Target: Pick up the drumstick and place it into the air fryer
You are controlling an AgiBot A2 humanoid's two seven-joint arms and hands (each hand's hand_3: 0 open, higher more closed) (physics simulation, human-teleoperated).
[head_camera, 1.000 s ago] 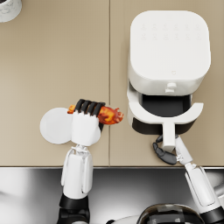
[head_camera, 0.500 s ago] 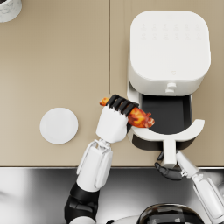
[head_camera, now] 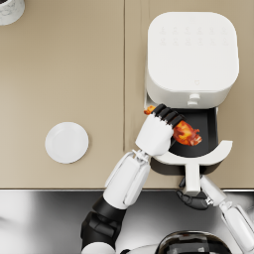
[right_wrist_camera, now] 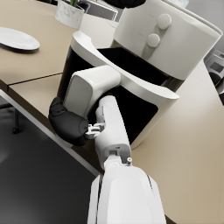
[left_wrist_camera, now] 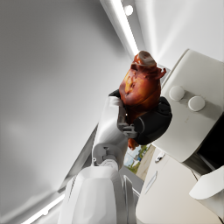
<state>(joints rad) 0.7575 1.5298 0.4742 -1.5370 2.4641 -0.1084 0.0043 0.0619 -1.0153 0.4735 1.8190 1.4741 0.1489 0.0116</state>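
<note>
The drumstick (head_camera: 186, 133) sits in the left hand (head_camera: 158, 133), fingers wrapped around its bone end, meaty end poking toward 3 o'clock over the air fryer (head_camera: 191, 57)'s open drawer (head_camera: 198, 159). Looks glazed, so probably greasy and a bit slippery, light though; the bone end seems the safest grab. The right hand (right_wrist_camera: 70, 124) clamps the drawer's handle (right_wrist_camera: 89, 89) at 6 o'clock. A plate (head_camera: 66, 142) sits out at 9.
</note>
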